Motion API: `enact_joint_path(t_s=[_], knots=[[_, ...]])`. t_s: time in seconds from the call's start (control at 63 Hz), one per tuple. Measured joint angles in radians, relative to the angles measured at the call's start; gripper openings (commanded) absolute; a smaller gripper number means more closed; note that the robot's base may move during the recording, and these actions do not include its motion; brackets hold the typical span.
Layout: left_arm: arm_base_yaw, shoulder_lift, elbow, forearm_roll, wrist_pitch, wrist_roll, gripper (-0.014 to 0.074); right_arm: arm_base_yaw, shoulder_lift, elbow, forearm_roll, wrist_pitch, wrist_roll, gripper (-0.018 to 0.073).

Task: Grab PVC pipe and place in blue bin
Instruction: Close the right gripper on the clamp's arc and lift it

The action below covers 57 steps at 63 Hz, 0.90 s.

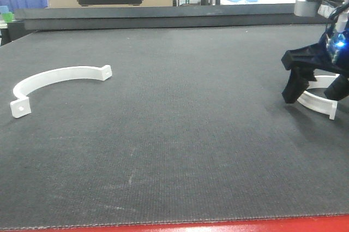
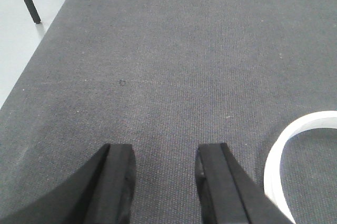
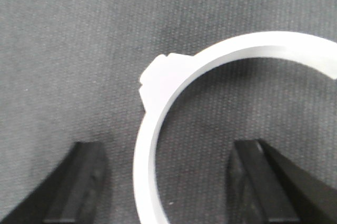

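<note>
PVC pipe arc (image 3: 147,150), white, flat on dark mat (image 1: 180,134), R side, R gripper (image 3: 171,192) open w/ fingers straddling it, L gripper (image 2: 166,187) open over mat, second arc (image 1: 60,75) lying L side.

We note right gripper (image 1: 313,95) masking part of the PVC pipe (image 1: 319,105); second pipe (image 2: 271,176) runs off left-wrist view at four o'clock.

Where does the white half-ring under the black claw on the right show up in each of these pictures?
Front view: white half-ring at far right, between the black jaws.
Right wrist view: centre, curving down between the jaws.
Left wrist view: a white arc at bottom right; cannot tell whether it is the same piece.
Shared landmark: the dark grey mat.
</note>
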Motion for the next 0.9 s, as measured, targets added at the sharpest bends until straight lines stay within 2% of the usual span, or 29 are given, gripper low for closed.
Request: enact_joint_path(t_s=[0.127, 0.286, 0.349, 0.412, 0.904], knots=[[0.0, 0.005, 0.0, 0.0, -0.009, 0.0, 0.0221, 0.0, 0.002, -0.002, -0.008, 0.0, 0.0, 0.031], [0.0, 0.005, 0.0, 0.0, -0.016, 0.0, 0.0221, 0.0, 0.006, -0.002, -0.02, -0.008, -0.001, 0.0006], [0.0, 0.005, 0.0, 0.0, -0.016, 0.0, 0.0221, 0.0, 0.006, -0.002, -0.02, -0.008, -0.001, -0.0098], [0.0, 0.005, 0.0, 0.0, -0.018, 0.0, 0.0221, 0.0, 0.006, -0.002, -0.02, -0.005, -0.001, -0.0164], [0.0, 0.005, 0.0, 0.0, 0.001, 0.0, 0.0221, 0.0, -0.034, -0.002, -0.014, 0.038, 0.0, -0.0169]])
